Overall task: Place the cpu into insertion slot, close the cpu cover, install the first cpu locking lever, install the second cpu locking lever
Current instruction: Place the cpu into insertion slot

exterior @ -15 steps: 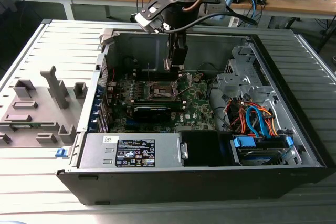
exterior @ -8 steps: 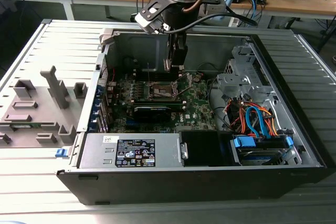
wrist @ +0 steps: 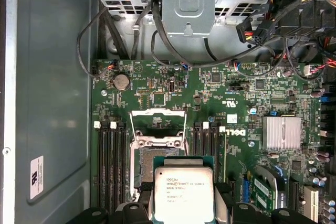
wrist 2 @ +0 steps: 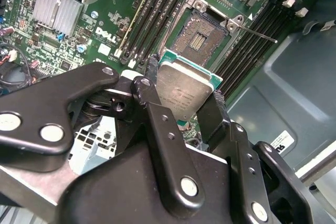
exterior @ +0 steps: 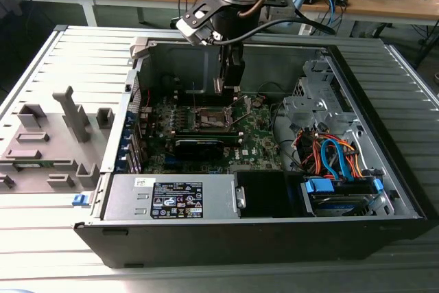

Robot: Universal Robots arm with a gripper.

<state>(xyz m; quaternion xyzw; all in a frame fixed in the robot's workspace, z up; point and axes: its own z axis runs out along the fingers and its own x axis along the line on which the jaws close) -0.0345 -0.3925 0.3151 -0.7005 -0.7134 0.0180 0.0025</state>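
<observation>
**Item 1. Gripper** [exterior: 229, 89]. Hangs inside the open computer case [exterior: 206, 238], low over the board. Its two black fingers [wrist 2: 217, 109] are clamped on opposite edges of the cpu.

**Item 2. Cpu** [wrist 2: 184, 88]. Flat square chip with a dull metal top and a green edge showing. It is held clear of the board and touches nothing but the fingers. In the first wrist view it covers one edge of the socket, so it appears near the socket but not yet centred over it.

**Item 3. Insertion slot** [wrist 2: 201, 32]. Square dark socket with a metal rim. The contact field is bare and nothing is seated in it.

**Item 4. Cpu cover** [wrist: 156, 113]. Thin metal frame with a large central window. It is swung up off the socket, leaving the socket open.

**Item 5. Locking lever** [wrist 2: 260, 34]. A thin rod standing out beside the socket. It appears unlatched.

**Item 6. Surroundings.**
- Memory slots [wrist 2: 163, 14]: long, black, lying on both sides of the socket.
- Heat sink [wrist: 282, 132]: finned, well apart from the socket.
- Both sit on the green motherboard [wrist: 247, 103].

**Status (judgement).** The first step, placing the chip, is in hand. The cover and both levers are not yet done.

**Requirement (judgement).**
- The chip must be square to the socket rim and level.
- It must be centred before contact.
- It must be set down lightly, since the exposed contacts look easy to damage.
- The fingers must stay clear of the raised cover and the lever rod.
</observation>
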